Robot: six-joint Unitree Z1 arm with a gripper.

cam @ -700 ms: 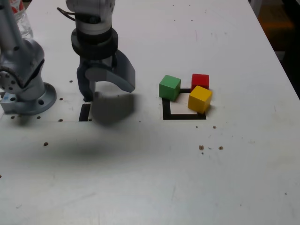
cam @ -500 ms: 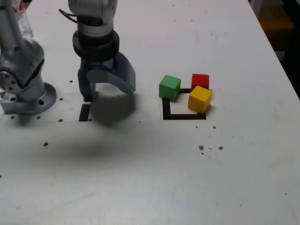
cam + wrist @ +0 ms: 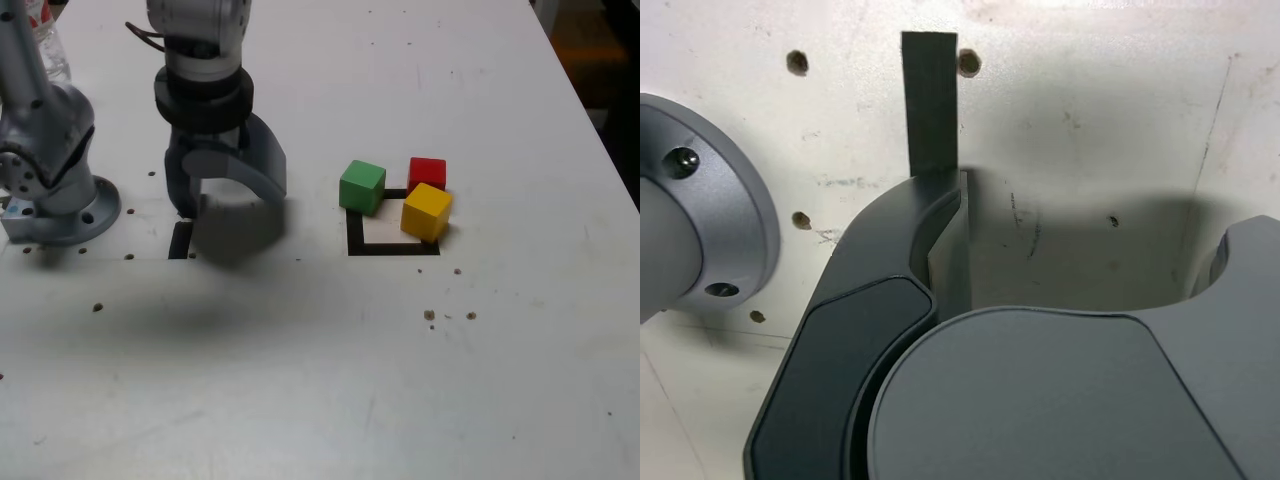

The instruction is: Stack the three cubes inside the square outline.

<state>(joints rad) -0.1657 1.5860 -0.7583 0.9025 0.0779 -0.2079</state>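
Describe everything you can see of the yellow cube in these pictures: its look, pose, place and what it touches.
The yellow cube is a small solid-coloured block with plain faces and crisp edges, sitting flat on the white table, turned slightly askew. It lies over the corner of the square outline on the exterior view's right, partly on the black tape and partly on the white centre. The red cube sits just behind it, seemingly touching. The green cube stands apart from it. Nothing grips it, and it appears only in the exterior view.

No readable text, label, brand, number or sign can be made out in either view. A red-and-white mark on the bottle [image 3: 40, 35] at the exterior view's top left cannot be read.
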